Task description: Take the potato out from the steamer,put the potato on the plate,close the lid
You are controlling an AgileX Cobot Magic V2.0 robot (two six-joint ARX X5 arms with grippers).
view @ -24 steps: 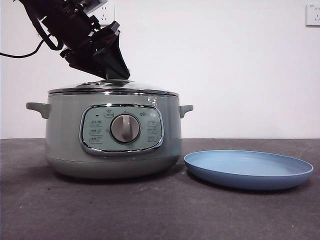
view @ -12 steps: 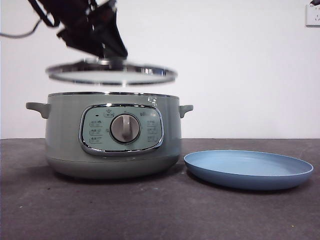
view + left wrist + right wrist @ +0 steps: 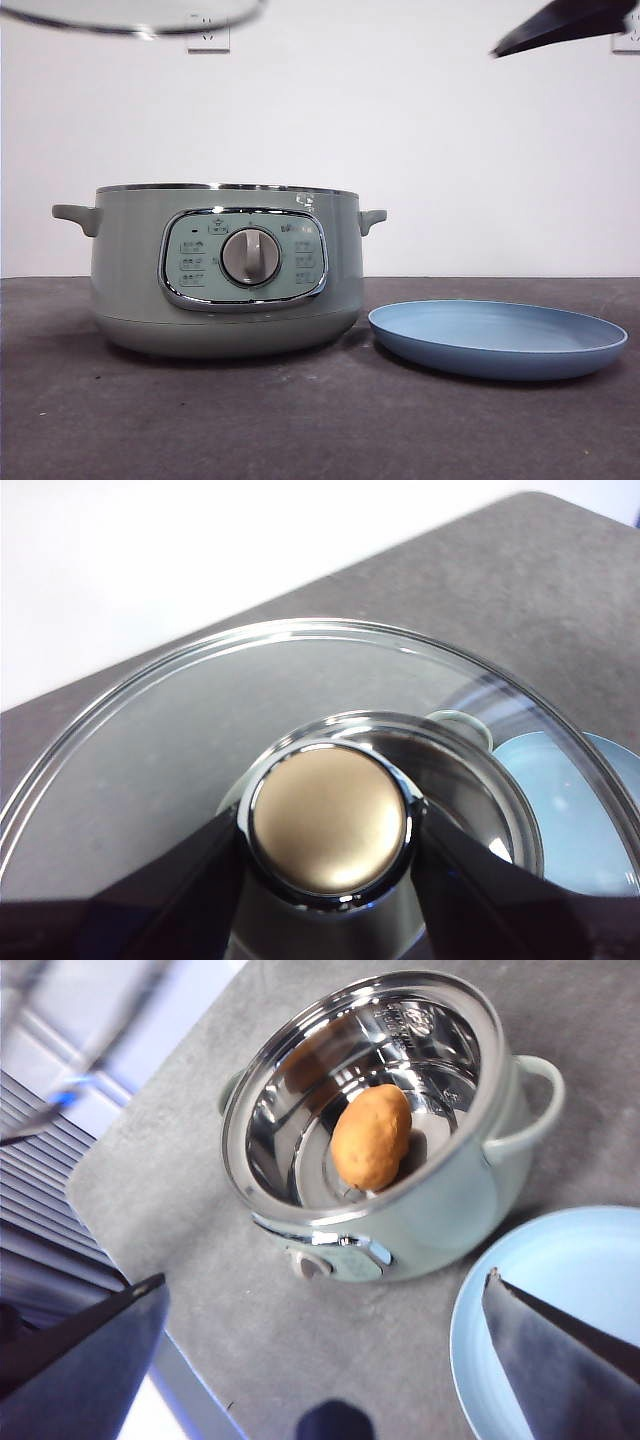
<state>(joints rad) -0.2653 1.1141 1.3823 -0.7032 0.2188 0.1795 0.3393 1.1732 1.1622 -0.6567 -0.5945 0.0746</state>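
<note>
The sage-green steamer [image 3: 225,270] stands uncovered at the table's left. In the right wrist view the golden-brown potato [image 3: 372,1135] lies in the steamer's [image 3: 455,1195] shiny steel bowl. My left gripper [image 3: 328,842] is shut on the lid's knob [image 3: 328,820] and holds the glass lid [image 3: 130,14] high above the steamer's left side, at the front view's top edge. My right gripper [image 3: 325,1278] hangs open and empty well above the pot and the plate; its dark tip [image 3: 570,24] shows at the top right. The light-blue plate [image 3: 497,338] lies right of the steamer.
The dark grey table [image 3: 300,430] runs to a white wall with power sockets [image 3: 208,36]. Bare tabletop lies in front of the pot and the plate. Window blinds show past the table's edge in the right wrist view.
The left gripper has lifted the lid off the steamer, up and to the left, to the picture's top. The right gripper's tip has come into view at the top right.
</note>
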